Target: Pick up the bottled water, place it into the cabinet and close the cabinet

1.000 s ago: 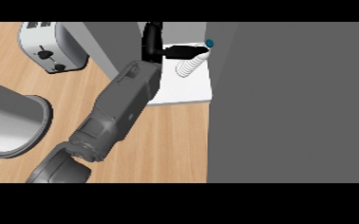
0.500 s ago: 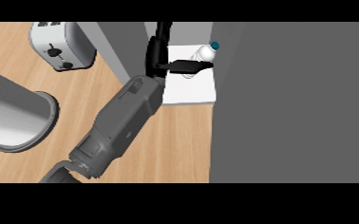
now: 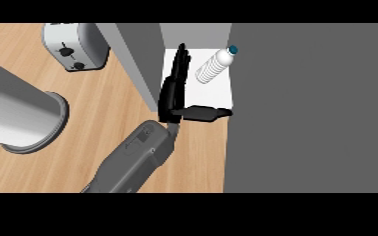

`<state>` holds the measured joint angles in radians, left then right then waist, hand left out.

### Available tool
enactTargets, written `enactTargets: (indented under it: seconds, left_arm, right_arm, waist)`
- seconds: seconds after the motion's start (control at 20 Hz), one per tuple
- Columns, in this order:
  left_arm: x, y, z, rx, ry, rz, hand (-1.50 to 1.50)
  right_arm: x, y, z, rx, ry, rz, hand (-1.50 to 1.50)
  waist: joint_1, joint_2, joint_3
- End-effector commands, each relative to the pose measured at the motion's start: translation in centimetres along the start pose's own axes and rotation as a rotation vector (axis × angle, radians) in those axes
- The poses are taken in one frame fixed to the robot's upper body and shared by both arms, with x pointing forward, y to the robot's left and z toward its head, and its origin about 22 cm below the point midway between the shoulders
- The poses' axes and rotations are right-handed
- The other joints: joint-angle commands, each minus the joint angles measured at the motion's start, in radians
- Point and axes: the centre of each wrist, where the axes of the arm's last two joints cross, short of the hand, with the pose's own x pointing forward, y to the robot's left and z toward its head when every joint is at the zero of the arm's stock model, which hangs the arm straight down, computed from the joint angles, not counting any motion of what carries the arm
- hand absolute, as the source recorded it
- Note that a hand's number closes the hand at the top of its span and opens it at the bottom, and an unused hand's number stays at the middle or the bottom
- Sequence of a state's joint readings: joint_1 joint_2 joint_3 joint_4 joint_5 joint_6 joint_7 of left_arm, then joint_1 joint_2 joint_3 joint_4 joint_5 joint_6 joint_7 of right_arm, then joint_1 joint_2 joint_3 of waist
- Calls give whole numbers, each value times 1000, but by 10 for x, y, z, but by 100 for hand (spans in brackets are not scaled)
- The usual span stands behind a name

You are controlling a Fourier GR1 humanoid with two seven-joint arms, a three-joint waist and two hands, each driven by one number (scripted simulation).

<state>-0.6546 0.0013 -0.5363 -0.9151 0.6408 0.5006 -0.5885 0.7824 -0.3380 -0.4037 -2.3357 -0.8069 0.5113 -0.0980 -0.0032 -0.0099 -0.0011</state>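
Clear ribbed plastic bottled water point(image 3: 212, 66), blue cap, lies tilted on the white cabinet point(image 3: 214, 95) floor, apart from the hand point(image 3: 174, 87). Fingers straight, thumb out sideways, holding nothing. Which hand: likely left, other not seen. Bottle looks light, ribbed, a bit squashy, may roll; best gripped round mid-body. Grey door point(image 3: 295, 105) open. Toaster point(image 3: 76, 47) on the counter point(image 3: 88, 105).

We see a clear ribbed plastic bottle with a blue cap point(image 3: 214, 66) on a white cabinet floor point(image 3: 210, 97), a black hand point(image 3: 174, 92), a silver toaster point(image 3: 75, 46) upper left, and a light wooden counter point(image 3: 103, 100).
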Motion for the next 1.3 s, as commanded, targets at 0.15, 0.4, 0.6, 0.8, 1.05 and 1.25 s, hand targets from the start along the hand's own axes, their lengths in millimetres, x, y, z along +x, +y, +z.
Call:
enactTargets:
  seconds: [0.15,0.4,0.6,0.8,1.05,1.25]
  left_arm:
    - [3,-6,79,3,28,80,-150]
    - [15,12,118,-101,43,127,150]
    - [35,25,134,-110,48,106,150]
    - [53,55,148,-120,45,96,150]
    - [59,101,161,-117,64,32,150]
    - [78,135,159,-103,22,1,150]
  right_arm:
    - [24,29,-6,8,-44,68,-150]
    - [32,33,-12,96,1,69,150]
    - [30,28,-11,195,27,78,150]
    - [29,28,-14,232,45,53,150]
    - [32,44,-15,390,131,60,150]
    - [40,50,-22,502,112,71,150]
  waist:
    - [13,0,0]
    - [11,3,-1]
    - [2,-1,0]
    - [3,4,0]
    - [-5,1,-2]
    - [2,-3,-4]
